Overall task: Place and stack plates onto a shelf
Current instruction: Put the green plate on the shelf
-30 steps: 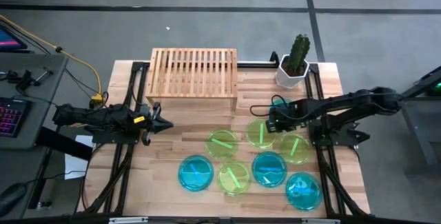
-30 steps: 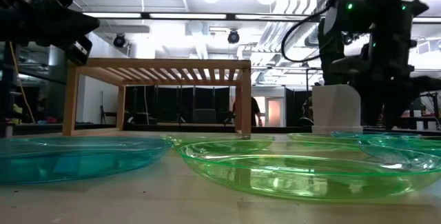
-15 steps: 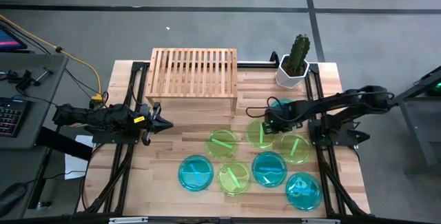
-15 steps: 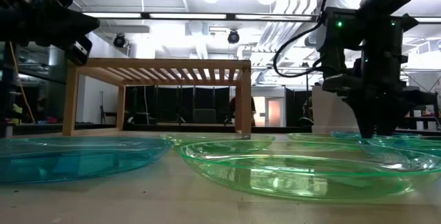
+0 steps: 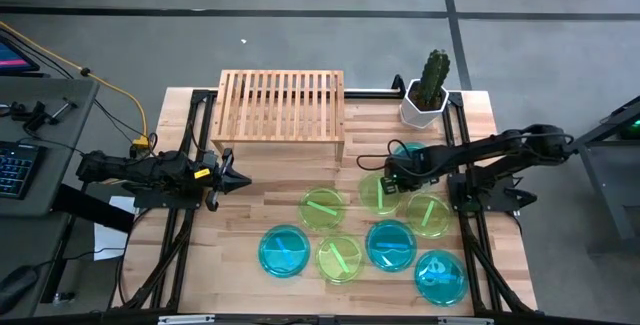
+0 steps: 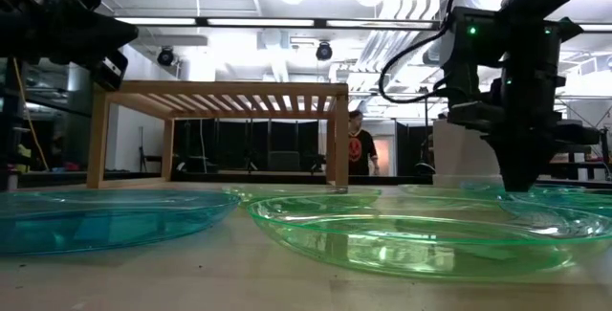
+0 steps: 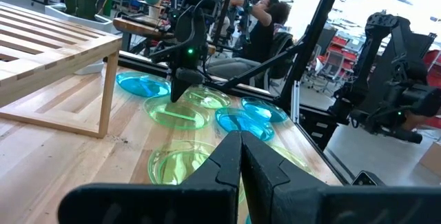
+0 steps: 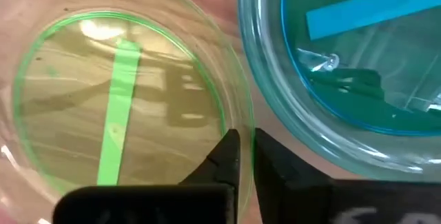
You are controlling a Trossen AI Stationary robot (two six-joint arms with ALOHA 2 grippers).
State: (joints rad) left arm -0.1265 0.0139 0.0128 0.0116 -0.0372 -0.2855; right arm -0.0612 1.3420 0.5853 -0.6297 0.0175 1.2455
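Observation:
Several small translucent plates, cyan-blue and yellow-green, lie flat on the wooden table. My right gripper [image 5: 392,180] stands over the far-right rim of one yellow-green plate [image 5: 376,195] and is shut on it, close beside a blue plate [image 8: 344,65]. The shelf [image 5: 282,105], a low slatted bamboo rack, stands at the table's far side with nothing on top. My left gripper [image 5: 235,177] hovers shut at the table's left, holding nothing. My right gripper pinches the yellow-green plate's rim [image 8: 241,117] on the side next to the blue plate. One finger [image 8: 224,156] stands inside the rim and the other outside. The fingers come from above, pointing down. The plate lies flat on the table.
A cactus in a white pot [image 5: 425,93] stands at the far right, just behind the blue plate [image 5: 410,153]. Other plates [image 5: 323,208] [image 5: 390,244] crowd the near right half. Bare tabletop lies in front of the shelf on the left. A person [image 6: 359,148] stands in the room beyond.
My right gripper has moved a little toward the table's left and come down onto the yellow-green plate, and its fingers have closed on the rim. The plate has stayed flat where it was.

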